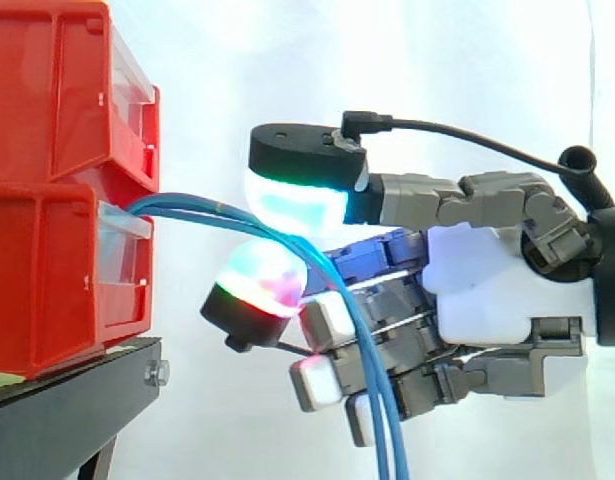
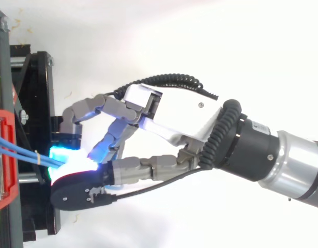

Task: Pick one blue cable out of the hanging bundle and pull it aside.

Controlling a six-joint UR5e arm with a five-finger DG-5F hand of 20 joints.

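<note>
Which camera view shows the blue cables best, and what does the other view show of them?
The side view: the blue cables leave the red bin, pass between glowing pads of the hand and hang down. In the top view a short stretch shows beside the bin, then the hand covers them.

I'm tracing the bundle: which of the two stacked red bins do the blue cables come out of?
The lower red bin: the blue cables emerge over its front lip, just beneath the upper red bin, which has none.
</note>
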